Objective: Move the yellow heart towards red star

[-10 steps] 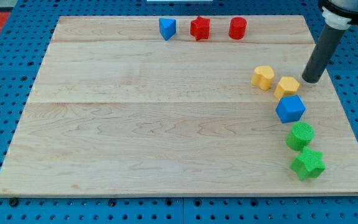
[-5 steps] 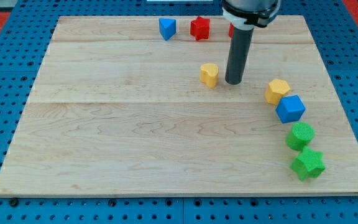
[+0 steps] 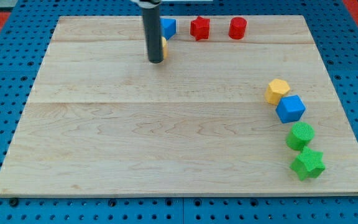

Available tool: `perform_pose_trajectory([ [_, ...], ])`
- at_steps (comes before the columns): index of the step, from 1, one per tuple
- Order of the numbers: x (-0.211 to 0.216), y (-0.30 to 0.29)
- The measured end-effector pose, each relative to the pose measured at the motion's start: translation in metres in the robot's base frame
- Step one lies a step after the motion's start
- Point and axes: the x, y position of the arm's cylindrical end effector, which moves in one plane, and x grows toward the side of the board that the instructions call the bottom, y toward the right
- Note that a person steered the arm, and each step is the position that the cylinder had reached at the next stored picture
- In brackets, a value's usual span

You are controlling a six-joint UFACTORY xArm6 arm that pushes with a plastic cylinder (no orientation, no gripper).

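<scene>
The red star (image 3: 199, 27) sits near the board's top edge, between a blue block (image 3: 168, 27) on its left and a red cylinder (image 3: 237, 28) on its right. The yellow heart (image 3: 163, 48) is mostly hidden behind my rod; only a sliver shows at the rod's right side, just below the blue block. My tip (image 3: 156, 61) rests on the board right against the heart's left side, below and to the left of the red star.
A yellow hexagon block (image 3: 277, 91), a blue cube (image 3: 290, 108), a green cylinder (image 3: 301, 135) and a green star (image 3: 307, 164) line the board's right side. The wooden board (image 3: 166, 137) lies on a blue pegboard.
The rod swept from the right side to the upper left. The yellow heart went with it, from beside the yellow hexagon to just below the blue block. The hexagon shifted slightly.
</scene>
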Motion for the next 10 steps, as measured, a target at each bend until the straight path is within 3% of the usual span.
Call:
perform_pose_trajectory([
  [4,-0.038,-0.115],
  [5,-0.047,-0.103],
  [7,-0.030,-0.013],
  [8,-0.026,0.002],
  [9,-0.028,-0.044],
  [10,-0.029,-0.007],
])
